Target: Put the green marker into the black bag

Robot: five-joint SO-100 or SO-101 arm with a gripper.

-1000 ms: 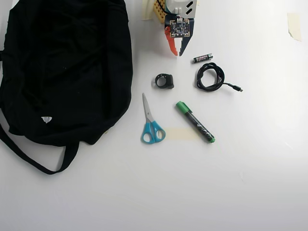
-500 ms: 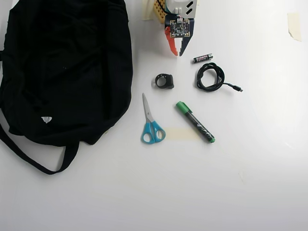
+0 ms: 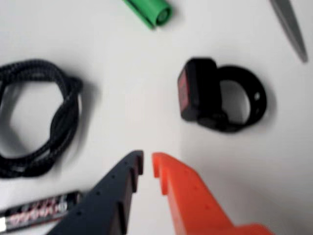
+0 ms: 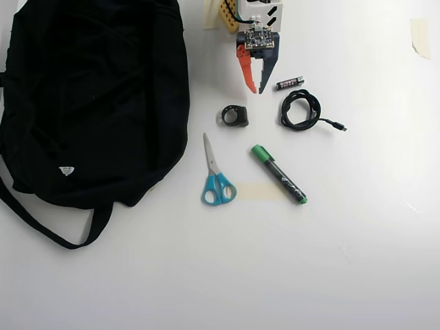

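Note:
The green marker (image 4: pixel 278 174) lies flat on the white table right of centre, its green cap toward the upper left; the wrist view shows only the cap's end (image 3: pixel 149 11) at the top edge. In the overhead view the black bag (image 4: pixel 89 103) fills the left side, one strap trailing toward the front. My gripper (image 4: pixel 256 91) hovers at the top centre, well above the marker and right of the bag. Its orange and dark fingers nearly touch, shut on nothing (image 3: pixel 147 159).
Just below the gripper sits a small black strap-like gadget (image 4: pixel 235 115) (image 3: pixel 220 95). To the right are a coiled black cable (image 4: pixel 300 110) (image 3: pixel 39 117) and a battery (image 4: pixel 290 82) (image 3: pixel 39 213). Blue-handled scissors (image 4: pixel 216 175) lie left of the marker.
The gripper has reached a little further down the overhead view toward the small objects, and its fingertips are still shut. Nothing on the table has moved.

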